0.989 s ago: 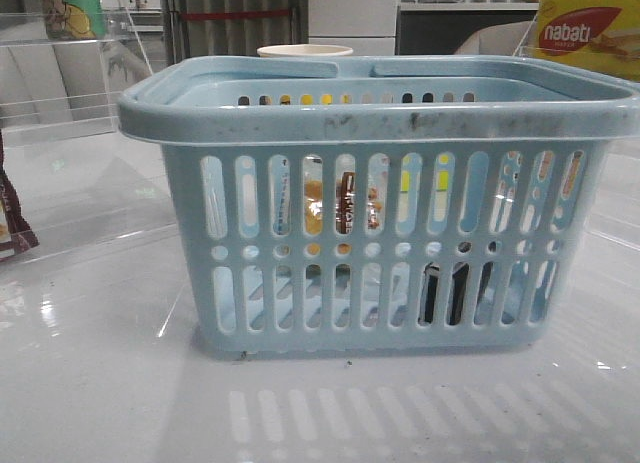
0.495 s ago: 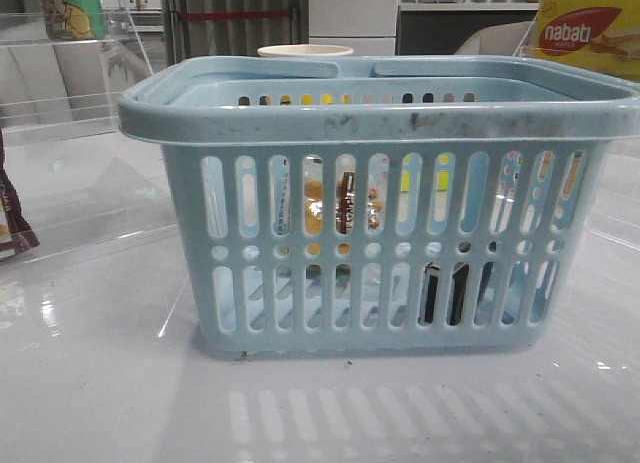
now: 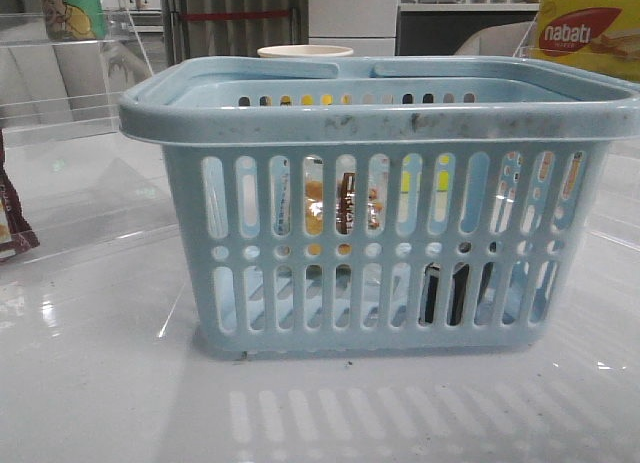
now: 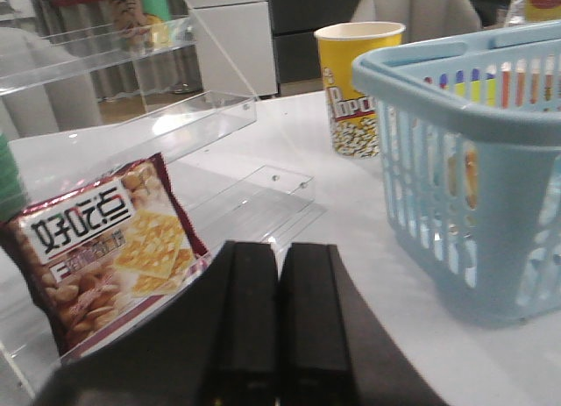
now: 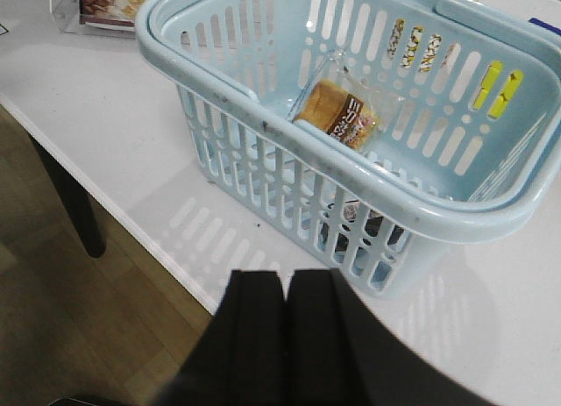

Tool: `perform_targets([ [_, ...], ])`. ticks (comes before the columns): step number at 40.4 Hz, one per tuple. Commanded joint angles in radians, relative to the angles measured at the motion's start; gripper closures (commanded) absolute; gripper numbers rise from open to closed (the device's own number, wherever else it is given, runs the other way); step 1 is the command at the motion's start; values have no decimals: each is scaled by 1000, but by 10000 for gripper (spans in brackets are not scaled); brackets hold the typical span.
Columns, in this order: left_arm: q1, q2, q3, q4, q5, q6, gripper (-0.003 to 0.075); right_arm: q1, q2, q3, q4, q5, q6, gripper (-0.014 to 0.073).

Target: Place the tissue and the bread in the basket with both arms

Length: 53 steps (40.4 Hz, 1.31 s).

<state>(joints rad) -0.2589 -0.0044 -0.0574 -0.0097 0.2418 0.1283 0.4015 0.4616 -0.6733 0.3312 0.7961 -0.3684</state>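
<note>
The light blue basket (image 3: 380, 123) stands mid-table; it also shows in the left wrist view (image 4: 456, 90) and the right wrist view (image 5: 263, 125). The bread (image 5: 337, 115) in its clear wrapper lies inside the basket, seen through the slots in the front view (image 3: 347, 205). The tissue shows as a dark block (image 3: 450, 293) low inside the basket, and behind the slots in the right wrist view (image 5: 368, 226). My left gripper (image 4: 280, 248) is shut and empty, left of the basket. My right gripper (image 5: 286, 276) is shut and empty, above the table's front edge, short of the basket.
A maroon snack packet (image 4: 101, 248) leans in a clear acrylic shelf (image 4: 175, 117) at the left. A yellow popcorn cup (image 4: 358, 86) stands behind the basket. A nabati box (image 3: 585, 38) sits at the back right. The table edge and a table leg (image 5: 70, 204) show in the right wrist view.
</note>
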Motion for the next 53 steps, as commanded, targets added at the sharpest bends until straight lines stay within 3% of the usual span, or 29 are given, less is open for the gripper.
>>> perform_targets([
  [1,44,-17,72,-6,-242,-10,628,-1,4,-27,20,-65,-11,538],
  [4,72,-20,61,-6,-185,-10,628,-1,4,-27,20,-64,-11,538],
  [26,177,-20,70,-56,-275,-10,628,-1,5,-27,20,-44,-11,538],
  [38,177,-20,70,-56,-356,-10,628,-1,5,-27,20,-44,-11,538],
  [53,177,-18,70,-56,-356,-10,628,-1,5,-27,20,-44,-11,538],
])
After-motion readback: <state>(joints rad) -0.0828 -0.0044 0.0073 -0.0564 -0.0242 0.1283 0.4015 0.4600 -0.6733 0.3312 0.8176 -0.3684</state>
